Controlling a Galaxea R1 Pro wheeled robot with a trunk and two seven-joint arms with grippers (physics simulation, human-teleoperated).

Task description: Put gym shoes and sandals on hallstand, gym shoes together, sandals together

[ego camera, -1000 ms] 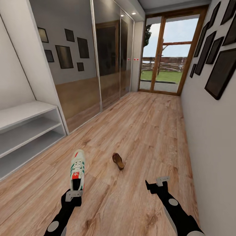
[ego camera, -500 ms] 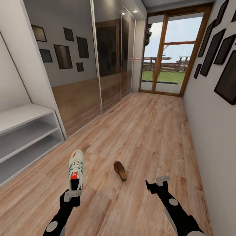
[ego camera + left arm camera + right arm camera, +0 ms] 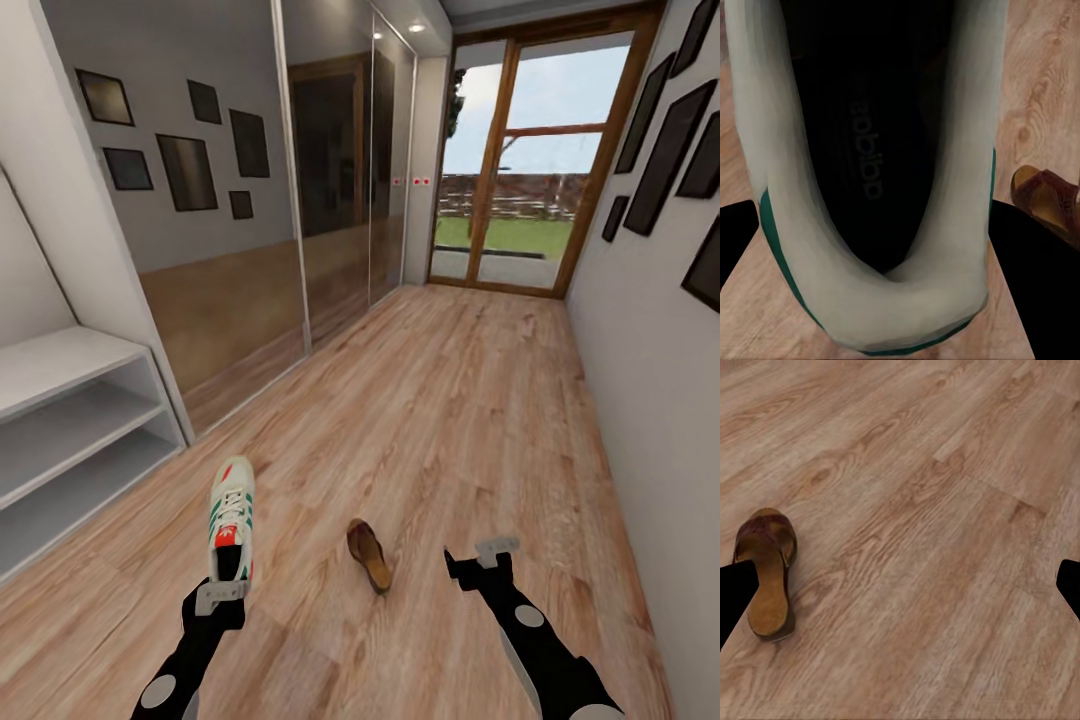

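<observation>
Sneaker (image 3: 231, 520): white-cream upper, teal-green side stripes, red-orange tongue and toe patches, white laces; black insole with dark lettering in the left wrist view. Sandal (image 3: 368, 553): dark reddish-brown strap, tan-brown footbed. Floor (image 3: 450, 420): light brown wood-grain planks with darker knots. Shoe rack (image 3: 70, 420): white-grey. Left gripper (image 3: 222, 594) and right gripper (image 3: 482, 560): black with grey plates. Walls pale grey, picture frames (image 3: 665, 130) black. Door frame (image 3: 590, 180) mid-brown wood.

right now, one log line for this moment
left tool: shut on sneaker | right tool: open, empty | sandal: on floor | rack: no shoes seen
</observation>
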